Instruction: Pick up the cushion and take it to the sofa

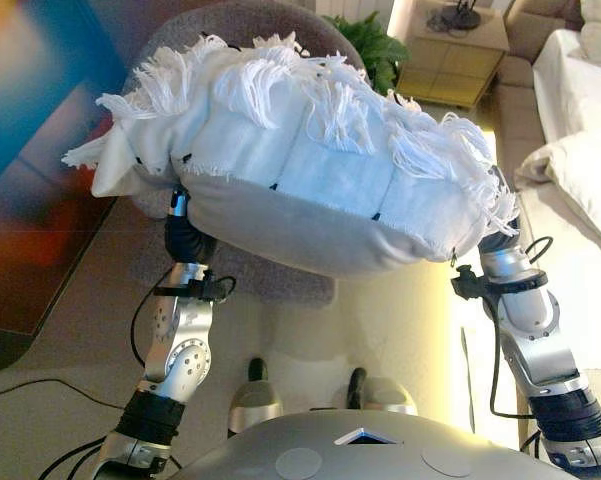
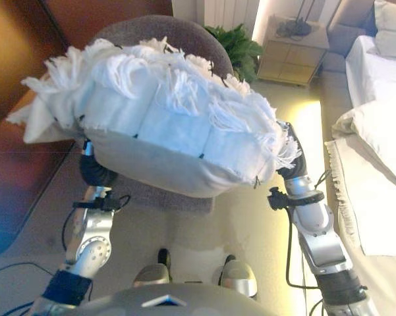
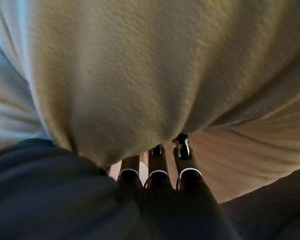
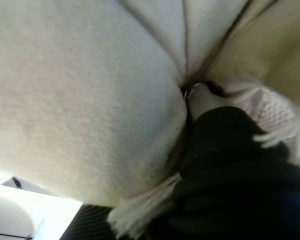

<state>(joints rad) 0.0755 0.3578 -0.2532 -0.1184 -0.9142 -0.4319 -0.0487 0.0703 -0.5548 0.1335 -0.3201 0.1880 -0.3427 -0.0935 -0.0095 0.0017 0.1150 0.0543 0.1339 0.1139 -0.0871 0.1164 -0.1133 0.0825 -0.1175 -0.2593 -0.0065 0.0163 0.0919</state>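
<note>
The cushion (image 1: 310,170) is white with long fringes on top and a plain grey underside. I hold it up between both hands at chest height, in front of a grey chair. My left hand (image 3: 164,200) is under its left end, with straight fingers (image 3: 182,150) pressed against the cloth and their tips partly hidden. My right hand (image 4: 224,150) is pushed into the cushion's right end (image 4: 80,100) and is mostly buried in it. In the eye views both hands are partly hidden behind the cushion (image 2: 165,125).
A round grey chair (image 1: 250,30) stands straight ahead, behind and below the cushion. A green plant (image 1: 375,50) and a wooden cabinet (image 1: 455,60) stand at the back. White upholstered furniture with pillows (image 1: 580,100) runs along the right. A dark wooden panel (image 1: 40,250) is at the left.
</note>
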